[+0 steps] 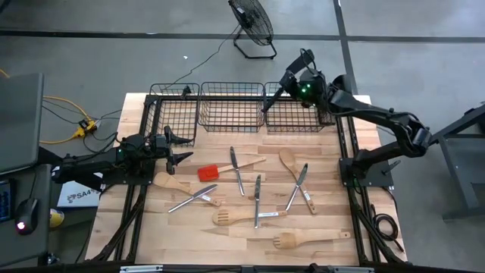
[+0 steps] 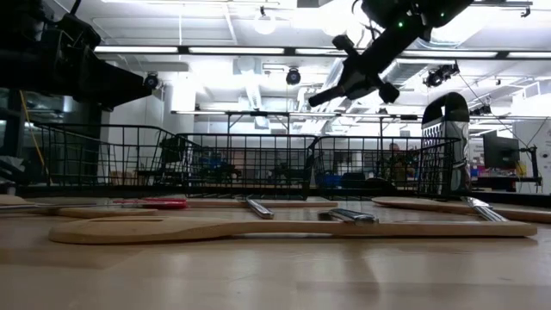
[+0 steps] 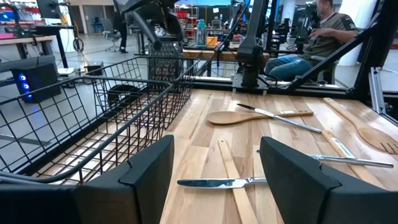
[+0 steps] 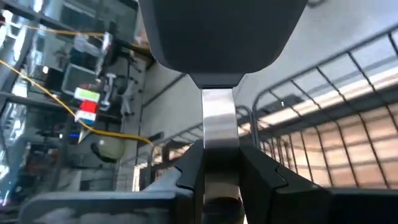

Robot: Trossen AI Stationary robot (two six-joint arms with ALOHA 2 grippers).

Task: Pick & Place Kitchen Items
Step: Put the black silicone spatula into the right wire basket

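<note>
The right gripper (image 1: 274, 96) hangs high over the right-hand black wire basket (image 1: 297, 115), its two dark fingers pinched on a flat, polished metal utensil (image 4: 219, 118). In the right wrist view the shiny strip runs straight out between the pads; in the low view the black-handled piece (image 2: 357, 79) slants in the air above the basket rims. Which kind of cutlery it is cannot be told.

Below and well apart from that gripper, toward the table's front, the other kitchen items lie scattered on the pale butcher-block table (image 1: 333, 220). A red-headed spatula (image 1: 209, 172) with a light wooden handle lies flat; beside it lie a silver knife (image 1: 236, 168) and another silver piece (image 1: 258, 201), both smooth and narrow. A rounded wooden spoon (image 1: 289, 161) is crossed by a metal table knife. Nearer the front edge sit a slotted wooden spatula (image 1: 227, 218) and a wooden fork-shaped spatula (image 1: 286, 241), both matte and pale.

The left gripper (image 1: 176, 149) waits raised at the table's left side, just before the left basket (image 1: 173, 114), its blunt dark fingers (image 3: 155, 171) spread wide with nothing between them. Just ahead of it lies a table knife (image 3: 217, 183) across a slim wooden handle (image 3: 231, 174), and another wooden spoon (image 1: 171, 182) rests close by.
</note>
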